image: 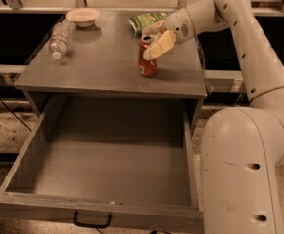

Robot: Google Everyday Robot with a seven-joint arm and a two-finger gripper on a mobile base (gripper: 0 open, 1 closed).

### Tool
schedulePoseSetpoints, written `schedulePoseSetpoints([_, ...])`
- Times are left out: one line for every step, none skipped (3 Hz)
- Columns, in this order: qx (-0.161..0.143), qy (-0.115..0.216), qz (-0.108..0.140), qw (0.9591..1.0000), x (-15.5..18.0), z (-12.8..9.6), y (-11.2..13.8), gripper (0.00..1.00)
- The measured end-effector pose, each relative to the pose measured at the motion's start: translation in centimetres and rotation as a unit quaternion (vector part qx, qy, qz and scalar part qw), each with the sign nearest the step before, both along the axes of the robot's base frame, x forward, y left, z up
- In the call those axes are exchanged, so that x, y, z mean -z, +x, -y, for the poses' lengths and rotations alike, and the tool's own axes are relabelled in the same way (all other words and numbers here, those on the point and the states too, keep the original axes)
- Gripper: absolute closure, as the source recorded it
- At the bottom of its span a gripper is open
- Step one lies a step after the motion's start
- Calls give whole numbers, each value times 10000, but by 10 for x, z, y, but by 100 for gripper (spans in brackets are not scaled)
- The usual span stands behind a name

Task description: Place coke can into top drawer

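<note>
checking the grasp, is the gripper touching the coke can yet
Cannot tell. In the camera view the gripper overlaps the upper right of the coke can, upright on the cabinet top, but this single angle shows neither contact nor a gap plainly.

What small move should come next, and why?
Probably lower the open gripper a little around the can and close it before any lift: the end effector sits at the top of the can, which stands upright on the tabletop, and the drawer below is already open.
</note>
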State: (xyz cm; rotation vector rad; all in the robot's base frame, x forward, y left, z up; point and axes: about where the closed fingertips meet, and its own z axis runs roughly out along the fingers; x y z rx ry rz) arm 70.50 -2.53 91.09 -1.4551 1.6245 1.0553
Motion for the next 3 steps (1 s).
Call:
schedulePoseSetpoints([4,176,-66,9998,7,0,0,0])
schedulePoseSetpoints([-44,332,-127,9994,17,-3,-4,0])
schedulePoseSetpoints([-44,332,-127,9994,17,-3,-4,0])
